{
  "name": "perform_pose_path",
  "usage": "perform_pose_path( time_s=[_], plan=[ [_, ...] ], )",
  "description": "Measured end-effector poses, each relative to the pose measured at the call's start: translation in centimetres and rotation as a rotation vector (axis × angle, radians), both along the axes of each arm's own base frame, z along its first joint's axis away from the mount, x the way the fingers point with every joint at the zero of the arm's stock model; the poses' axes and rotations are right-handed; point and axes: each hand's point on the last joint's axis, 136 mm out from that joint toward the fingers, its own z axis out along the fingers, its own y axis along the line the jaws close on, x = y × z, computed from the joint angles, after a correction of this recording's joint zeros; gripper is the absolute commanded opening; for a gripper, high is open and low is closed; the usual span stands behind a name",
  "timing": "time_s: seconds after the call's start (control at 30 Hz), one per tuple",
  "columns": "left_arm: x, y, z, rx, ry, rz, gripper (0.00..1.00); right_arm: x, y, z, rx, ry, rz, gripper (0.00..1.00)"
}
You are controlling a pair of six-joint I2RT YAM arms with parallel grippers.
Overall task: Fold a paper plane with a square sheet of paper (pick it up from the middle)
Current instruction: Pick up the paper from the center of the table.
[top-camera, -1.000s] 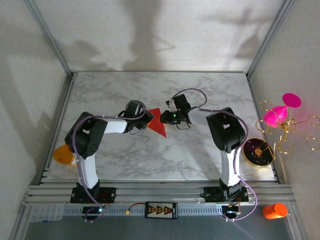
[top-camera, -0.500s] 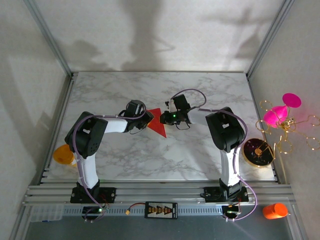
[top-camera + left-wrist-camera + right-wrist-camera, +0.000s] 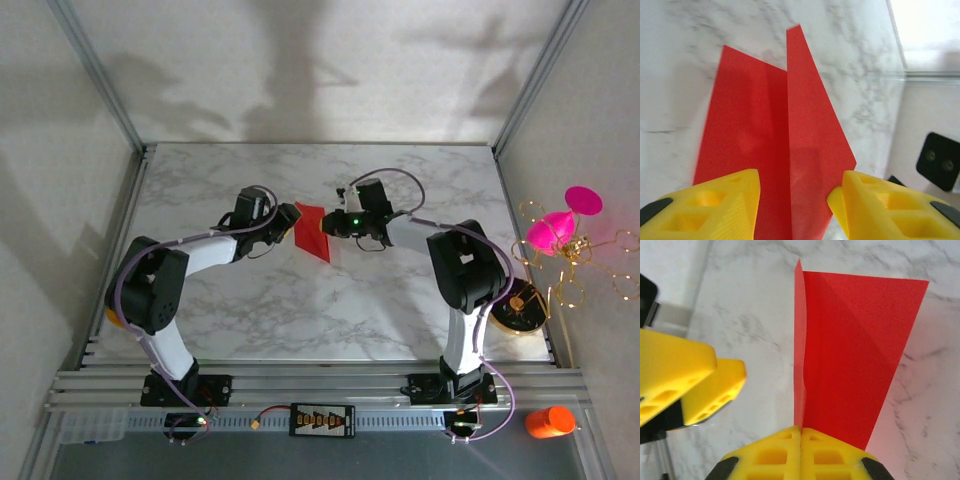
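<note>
The square sheet of paper (image 3: 312, 232) is bright red and folded, with one flap standing up along a centre crease (image 3: 787, 125). It is held up above mid-table between the two grippers. My right gripper (image 3: 331, 222) is shut on the upright crease at its near end (image 3: 800, 432), and the red flap (image 3: 855, 350) spreads to the right of the fingers. My left gripper (image 3: 288, 219) faces it from the other side, open. Its yellow fingers (image 3: 715, 205) straddle the paper without clamping it (image 3: 795, 200). They also appear in the right wrist view, left of the paper (image 3: 695, 382).
A magenta cone ornament with gold wire (image 3: 562, 228) and a dark round disc (image 3: 517, 304) sit off the marble table's right edge (image 3: 520, 250). An orange bottle (image 3: 549, 422) lies by the near rail (image 3: 320, 385). Metal frame posts (image 3: 100, 80) flank the table.
Both grippers and the paper have moved up from the table. The left gripper has opened off the paper and the right gripper has closed on the crease. The paper looks narrower from above.
</note>
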Motion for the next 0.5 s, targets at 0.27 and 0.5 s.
perform_pose_path(
  time_s=[0.27,0.5],
  plan=[
    [-1.3,-2.4,1.9,-0.147,-0.075,-0.108,0.57,-0.8,0.5,3.9,0.146,0.010,0.041,0.08],
    [-1.1,-3.6,4.7,-0.214,-0.189,-0.168,0.63,-1.5,0.3,5.3,0.247,0.056,0.077,0.08]
  ],
)
